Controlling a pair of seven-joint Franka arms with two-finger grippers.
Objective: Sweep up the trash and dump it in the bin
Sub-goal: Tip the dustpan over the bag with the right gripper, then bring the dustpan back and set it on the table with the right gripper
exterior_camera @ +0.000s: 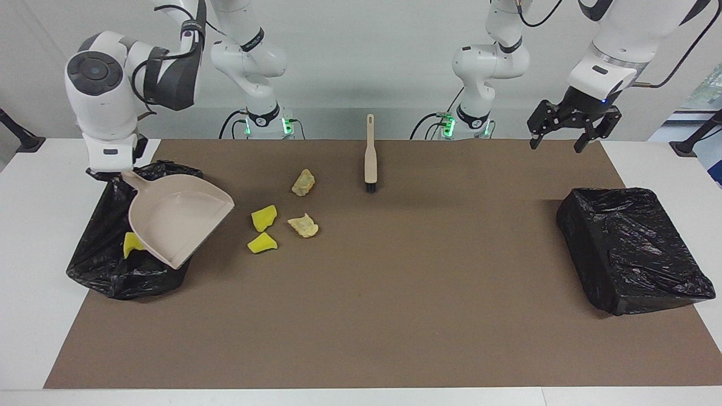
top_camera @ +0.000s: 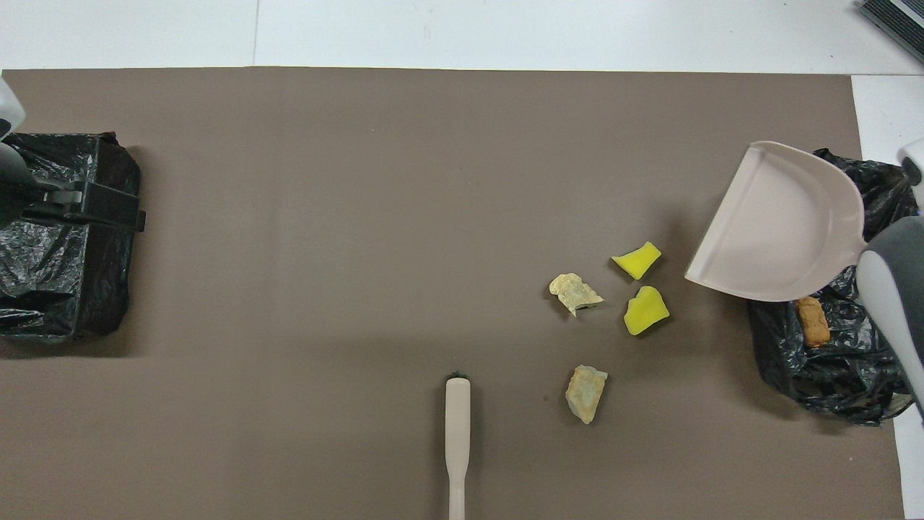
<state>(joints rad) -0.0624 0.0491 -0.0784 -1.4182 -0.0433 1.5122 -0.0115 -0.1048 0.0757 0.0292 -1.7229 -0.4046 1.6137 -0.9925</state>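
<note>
Four trash bits [exterior_camera: 279, 214] lie on the brown mat [exterior_camera: 395, 293] in the facing view; the right tool [exterior_camera: 113, 172] grasps the dustpan [exterior_camera: 177, 217] over the bin [exterior_camera: 107, 270], while the left tool [exterior_camera: 569, 127] hangs released. Overhead, a bread piece [top_camera: 812, 321] lies in that bin beside the dustpan, the brush [top_camera: 457, 440] nearer the robots.

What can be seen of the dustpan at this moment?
The dustpan is a pale beige pan, plastic by its look, with a flat floor, raised side walls, a rounded back and a short handle. It is empty. The right end effector, shut on its handle, holds it in the air, tilted, lip lower than handle and pointing toward the loose trash on the brown mat. It hangs over the edge of the black-lined bin at the right arm's end.
</note>
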